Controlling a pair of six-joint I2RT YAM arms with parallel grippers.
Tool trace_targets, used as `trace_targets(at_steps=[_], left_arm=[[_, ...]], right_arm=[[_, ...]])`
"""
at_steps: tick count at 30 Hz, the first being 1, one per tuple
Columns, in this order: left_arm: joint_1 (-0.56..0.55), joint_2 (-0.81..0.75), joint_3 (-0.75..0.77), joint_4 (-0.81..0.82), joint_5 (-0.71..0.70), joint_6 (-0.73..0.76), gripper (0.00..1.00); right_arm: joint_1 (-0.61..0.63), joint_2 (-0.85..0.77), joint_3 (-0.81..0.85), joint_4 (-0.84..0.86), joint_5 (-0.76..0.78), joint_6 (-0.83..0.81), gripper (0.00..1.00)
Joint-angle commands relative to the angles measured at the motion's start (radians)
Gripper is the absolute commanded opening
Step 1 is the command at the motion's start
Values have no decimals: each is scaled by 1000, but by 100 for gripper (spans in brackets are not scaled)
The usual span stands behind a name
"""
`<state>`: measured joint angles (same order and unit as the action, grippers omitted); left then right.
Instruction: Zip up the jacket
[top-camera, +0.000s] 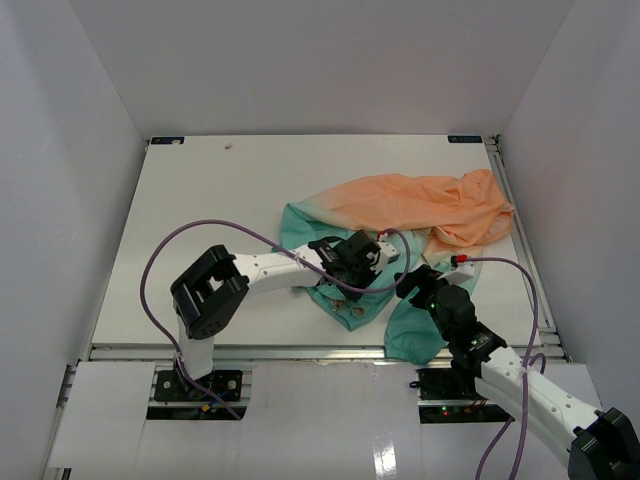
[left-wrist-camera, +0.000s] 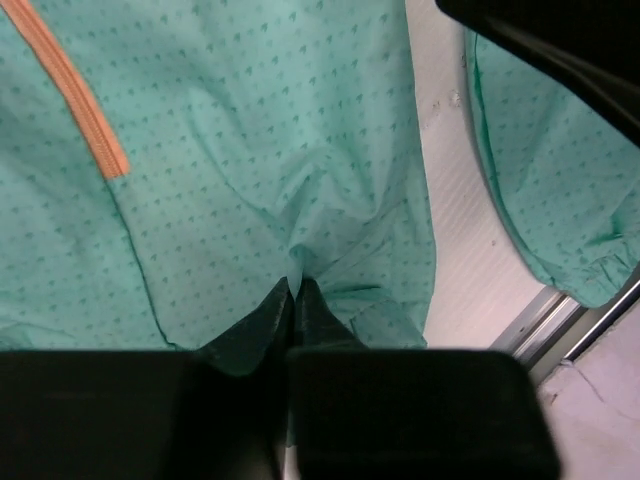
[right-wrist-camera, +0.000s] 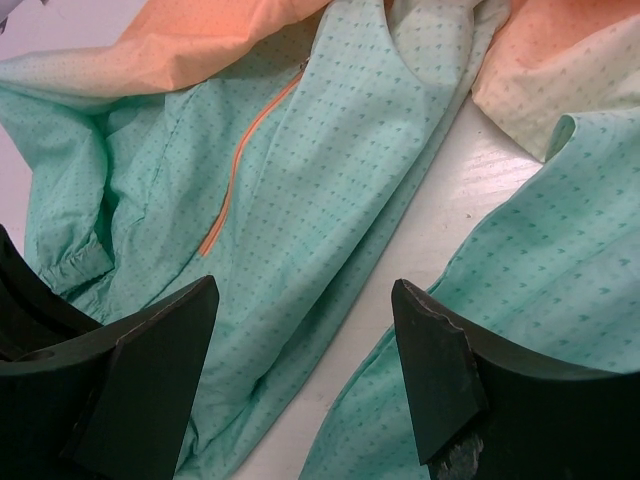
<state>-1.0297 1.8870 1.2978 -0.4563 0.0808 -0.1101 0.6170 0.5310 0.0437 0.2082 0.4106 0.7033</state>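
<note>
Thin cloth of the jacket (left-wrist-camera: 250, 150), pinched in the left gripper (left-wrist-camera: 296, 292), could slip out if pulled, while the right gripper (right-wrist-camera: 302, 310) stood spread above it.

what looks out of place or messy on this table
The thin orange-to-teal fabric jacket lies crumpled and twisted, not flat, and one teal end spills over the white table's near edge. The left gripper pinches a teal fold.

Thin orange-to-teal jacket (top-camera: 420, 205) lies crumpled, teal end nearest, orange end farthest
</note>
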Motion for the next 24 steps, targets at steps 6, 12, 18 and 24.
trace_targets(at_steps=[6, 12, 18, 24], left_arm=[[44, -131, 127, 1, -183, -94, 0], [70, -187, 109, 9, -168, -102, 0], [93, -240, 84, 29, -214, -126, 0], [328, -281, 51, 25, -244, -265, 0]], right_arm=[[-3, 0, 18, 14, 5, -7, 77], [-2, 12, 16, 25, -6, -13, 77], [-3, 37, 8, 51, 5, -1, 75], [-13, 228, 66, 87, 57, 2, 74]])
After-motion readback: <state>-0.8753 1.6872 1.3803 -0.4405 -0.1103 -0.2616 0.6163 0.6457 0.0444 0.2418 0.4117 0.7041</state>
